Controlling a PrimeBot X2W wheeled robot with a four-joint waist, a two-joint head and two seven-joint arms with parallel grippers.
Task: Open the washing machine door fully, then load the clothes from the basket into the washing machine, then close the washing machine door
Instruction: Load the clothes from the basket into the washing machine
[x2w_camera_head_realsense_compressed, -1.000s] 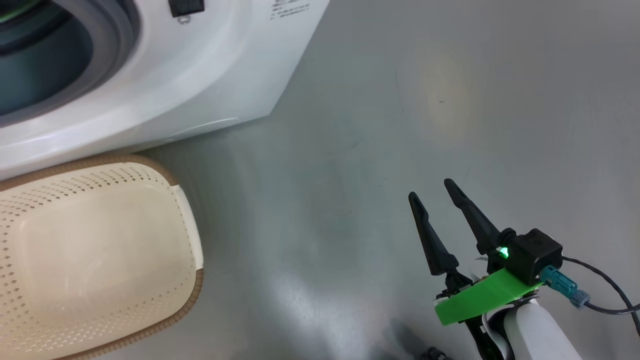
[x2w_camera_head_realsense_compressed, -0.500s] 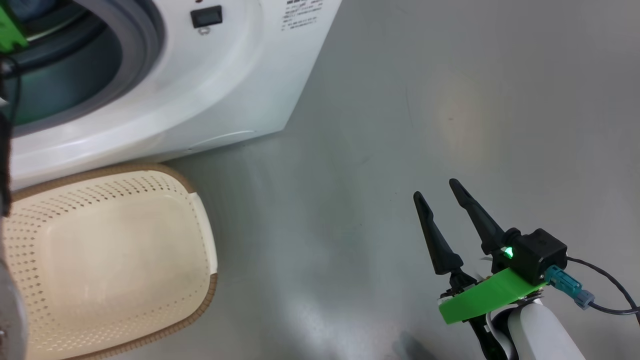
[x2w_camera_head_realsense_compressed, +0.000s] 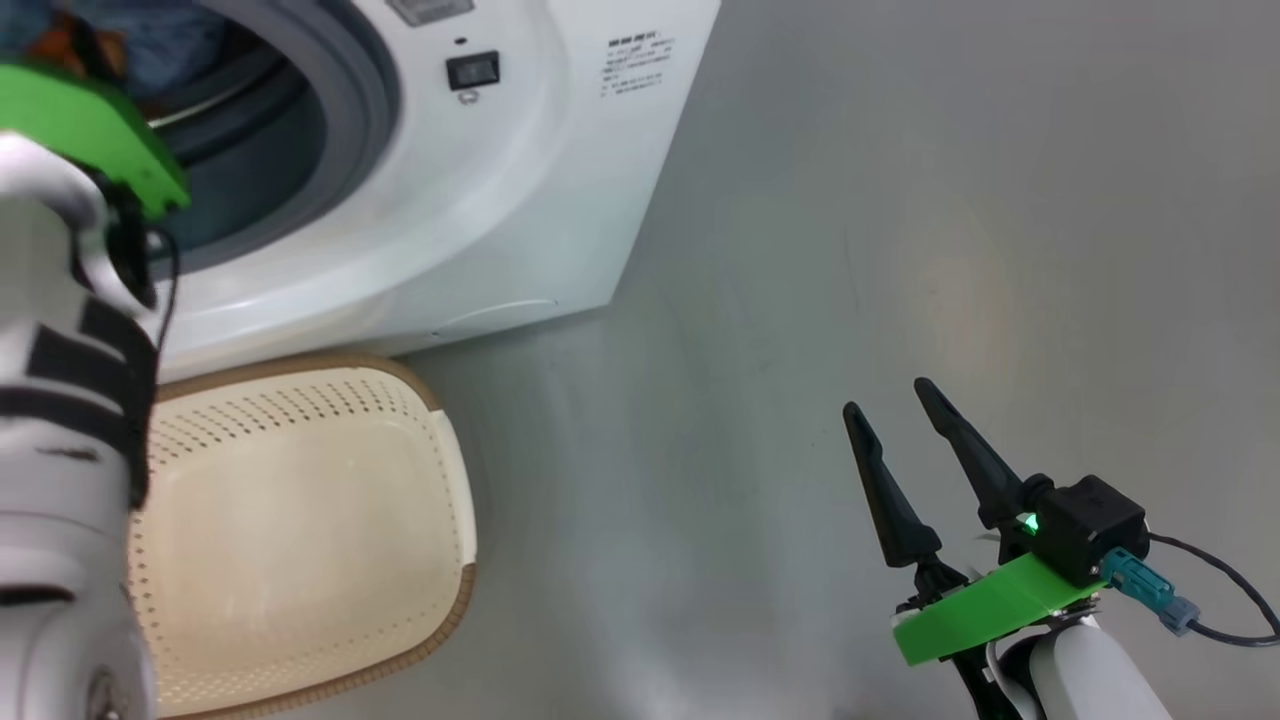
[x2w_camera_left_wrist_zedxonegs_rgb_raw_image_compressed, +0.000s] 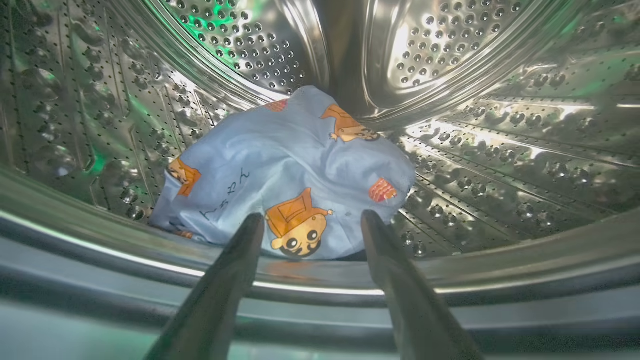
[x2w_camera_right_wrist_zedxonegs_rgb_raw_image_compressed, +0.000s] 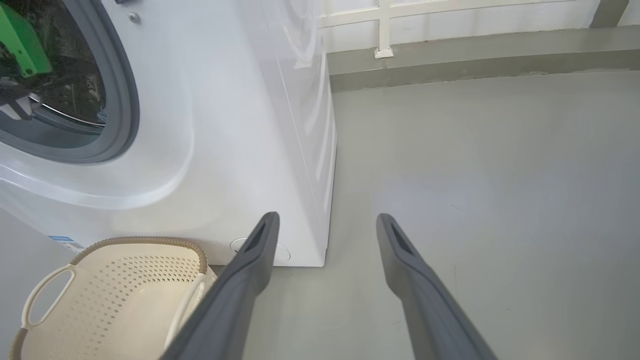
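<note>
Clothes (x2w_camera_left_wrist_zedxonegs_rgb_raw_image_compressed: 285, 175) lay bundled low in drum (x2w_camera_left_wrist_zedxonegs_rgb_raw_image_compressed: 500, 150) of washing machine (x2w_camera_head_realsense_compressed: 480, 200), long axis crosswise in left wrist view. Left gripper (x2w_camera_left_wrist_zedxonegs_rgb_raw_image_compressed: 311, 217) at drum mouth, fingers apart, pointing into bundle. Right gripper (x2w_camera_head_realsense_compressed: 887, 397) spread apart over floor (x2w_camera_head_realsense_compressed: 800, 250), well right of basket (x2w_camera_head_realsense_compressed: 340, 361).

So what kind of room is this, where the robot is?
Probably a laundry area: there's a white washing machine with clothes lying in its steel drum, a basket on the floor next to it, and a bare grey floor.
</note>
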